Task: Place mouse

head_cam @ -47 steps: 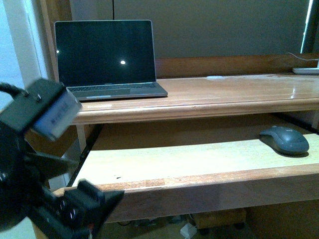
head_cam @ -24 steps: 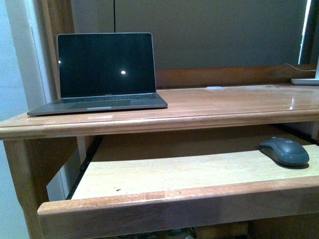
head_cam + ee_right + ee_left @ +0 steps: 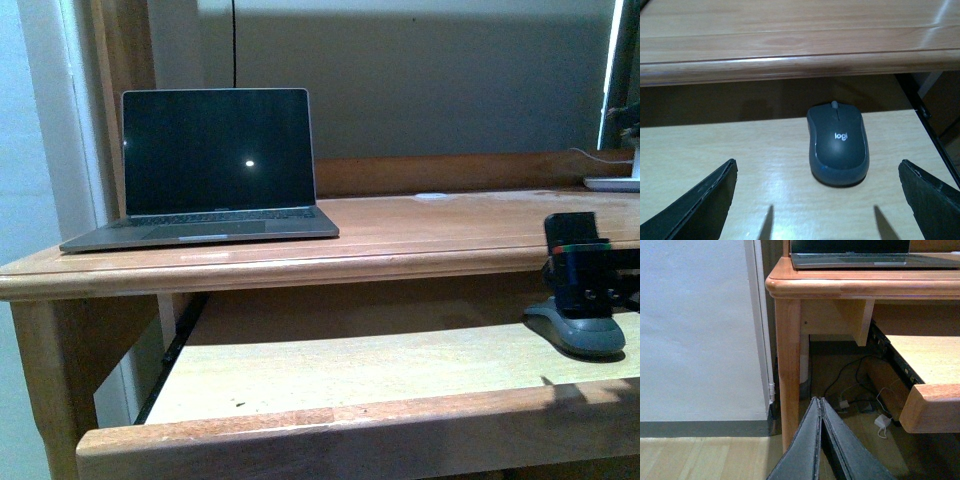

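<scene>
**Front view.** A reddish-brown wooden counter [image 3: 440, 228] carries an open grey laptop with a dark screen [image 3: 215, 150] on its left part. A single bright spot shows on the screen. A flat white object [image 3: 612, 183] lies at the far right edge of the counter top; what it is cannot be told. Below the top, a pull-out shelf of pale wood with a reddish front lip [image 3: 350, 365] stands drawn forward. The small dark grey rounded mouse [image 3: 585, 340] rests flat on this shelf near its right end, under the overhang of the counter top. The right tool [image 3: 578, 280], a black block with a coloured stripe, sits just above the mouse and partly covers its rear.

**Right wrist view.** The mouse [image 3: 838, 145] lies on the pale shelf [image 3: 730, 145] with its scroll wheel toward the recess under the counter. A white "logi" mark is on its back. The two black fingers [image 3: 700, 205] of the right tool are spread wide, one on each side of the mouse and nearer the camera. Neither touches it, and the tool holds nothing.

**Left wrist view.** The left tool [image 3: 820, 405] hangs low beside the counter's corner leg [image 3: 788, 370], with its fingers pressed together and nothing between them. Dark cables and a white plug [image 3: 883, 421] lie on the floor beneath the shelf. A pale wall [image 3: 695, 330] stands beside the leg.
</scene>
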Controlling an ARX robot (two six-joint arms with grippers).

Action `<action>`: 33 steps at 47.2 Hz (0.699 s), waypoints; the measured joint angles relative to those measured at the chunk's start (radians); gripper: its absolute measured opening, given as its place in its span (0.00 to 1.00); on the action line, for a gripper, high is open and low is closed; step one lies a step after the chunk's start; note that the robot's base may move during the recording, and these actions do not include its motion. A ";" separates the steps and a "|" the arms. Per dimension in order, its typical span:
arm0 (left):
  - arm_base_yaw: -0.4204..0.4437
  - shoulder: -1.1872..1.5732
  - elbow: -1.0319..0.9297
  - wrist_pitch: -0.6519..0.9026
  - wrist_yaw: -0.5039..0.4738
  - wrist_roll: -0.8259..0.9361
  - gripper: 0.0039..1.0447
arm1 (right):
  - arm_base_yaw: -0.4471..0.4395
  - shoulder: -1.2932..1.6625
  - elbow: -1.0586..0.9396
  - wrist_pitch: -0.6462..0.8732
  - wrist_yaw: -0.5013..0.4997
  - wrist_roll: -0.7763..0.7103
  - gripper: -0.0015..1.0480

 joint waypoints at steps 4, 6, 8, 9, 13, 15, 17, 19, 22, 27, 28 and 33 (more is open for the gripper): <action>0.052 -0.063 -0.007 -0.050 0.075 0.000 0.02 | -0.002 0.079 0.090 -0.042 0.030 -0.014 0.93; 0.073 -0.094 -0.010 -0.079 0.083 0.000 0.02 | -0.004 0.116 0.131 -0.061 0.043 -0.025 0.93; 0.086 -0.125 -0.013 -0.105 0.083 0.000 0.02 | -0.007 0.149 0.169 -0.085 0.059 -0.035 0.93; 0.088 -0.141 -0.014 -0.118 0.083 0.000 0.02 | -0.007 0.159 0.182 -0.094 0.066 -0.037 0.93; 0.090 -0.208 -0.025 -0.176 0.089 0.000 0.02 | -0.008 0.217 0.238 -0.143 0.072 -0.049 0.93; 0.090 -0.242 -0.026 -0.208 0.090 0.000 0.02 | -0.008 0.240 0.251 -0.160 0.072 -0.062 0.93; 0.090 -0.275 -0.027 -0.235 0.091 0.000 0.02 | -0.010 0.264 0.262 -0.172 0.075 -0.065 0.93; 0.090 -0.294 -0.028 -0.253 0.091 0.000 0.02 | -0.012 0.277 0.270 -0.178 0.076 -0.066 0.93; 0.090 -0.320 -0.030 -0.277 0.091 0.000 0.02 | -0.014 0.294 0.282 -0.188 0.077 -0.067 0.93; 0.091 -0.380 -0.030 -0.334 0.091 0.000 0.02 | -0.018 0.333 0.306 -0.196 0.076 -0.074 0.93; 0.091 -0.393 -0.030 -0.345 0.091 0.000 0.02 | -0.019 0.340 0.309 -0.196 0.076 -0.077 0.93; 0.091 -0.442 -0.030 -0.392 0.091 0.000 0.02 | -0.022 0.375 0.322 -0.200 0.076 -0.084 0.93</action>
